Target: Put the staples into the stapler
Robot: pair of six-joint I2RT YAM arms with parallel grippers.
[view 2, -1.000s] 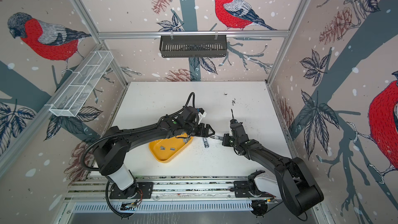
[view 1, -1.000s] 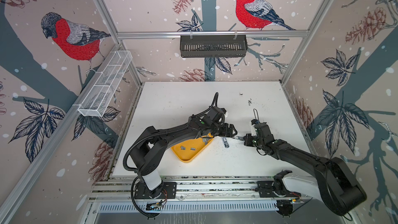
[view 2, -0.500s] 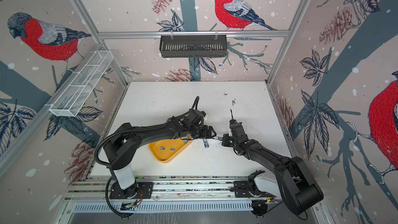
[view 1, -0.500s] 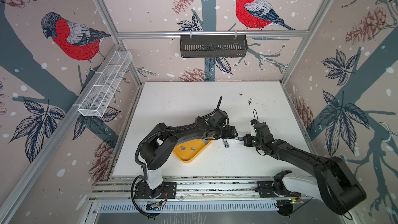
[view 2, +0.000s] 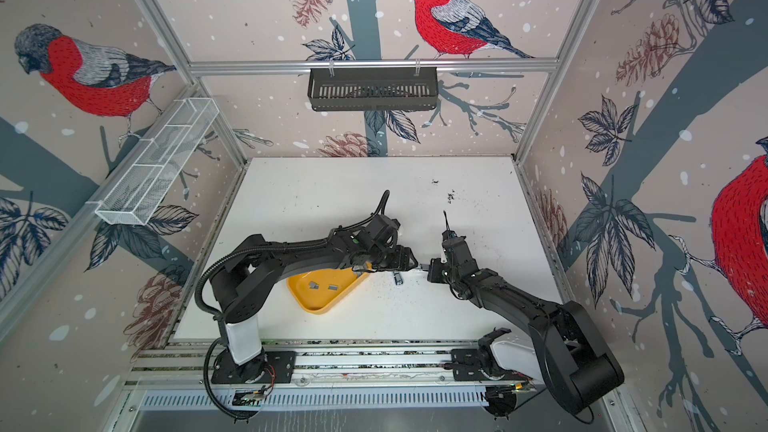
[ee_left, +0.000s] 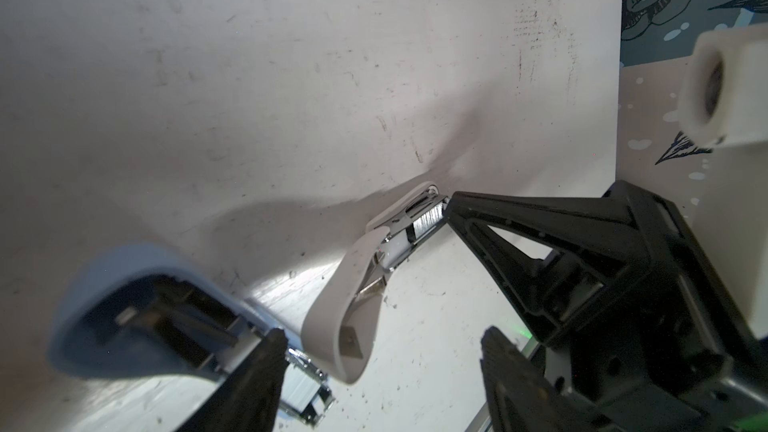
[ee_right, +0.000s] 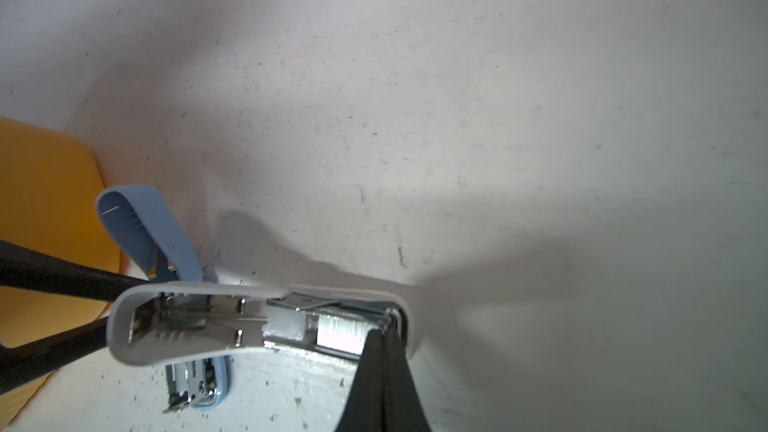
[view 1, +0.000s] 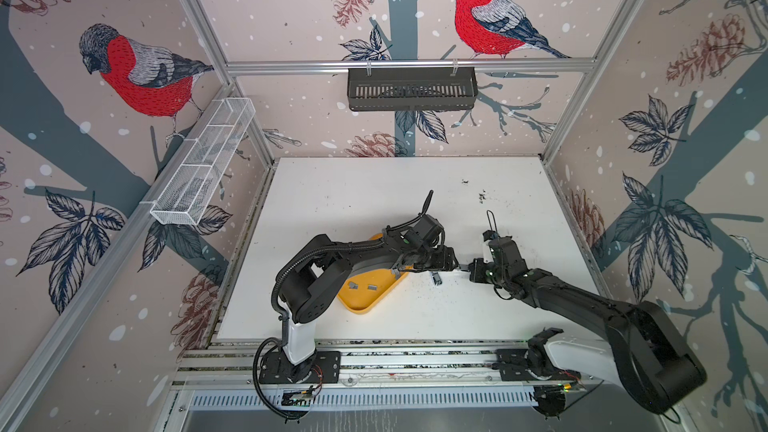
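Contact sat at the right gripper (ee_right: 384,332), whose black fingers were pressed together with nothing visibly pinched between them. Their joined tip rested on the front end of the metal channel of the small, opened-out stapler of white plastic (ee_right: 257,322). Just behind that tip lay a short grey metallic strip of joined staples (ee_right: 340,332), seated in the channel ahead of the white pusher block and its spring. The left gripper (ee_left: 384,329) stood open, its fingers either side of the stapler's rounded white rear end without clearly touching it. A second, blue stapler lay beside it. The white stapler lay on the white tabletop (view 1: 374,201), just beside the yellow plastic tray (view 1: 359,309) and between the two grippers.

The step in hand looked like settling the strip into place and bracing the body so the lid could be shut. Doing it well probably called for the left gripper to close squarely on the white rear before any push. The right tip would do best pressing along the channel, not down across it, which could tip so light a stapler. The strip also needed to lie flat in the channel first.

Counted: two grippers, two staplers, one tray, one strip in the channel and two more strips (view 1: 352,284) loose in the tray. A further grey bit at the tray's rim was too small to name.
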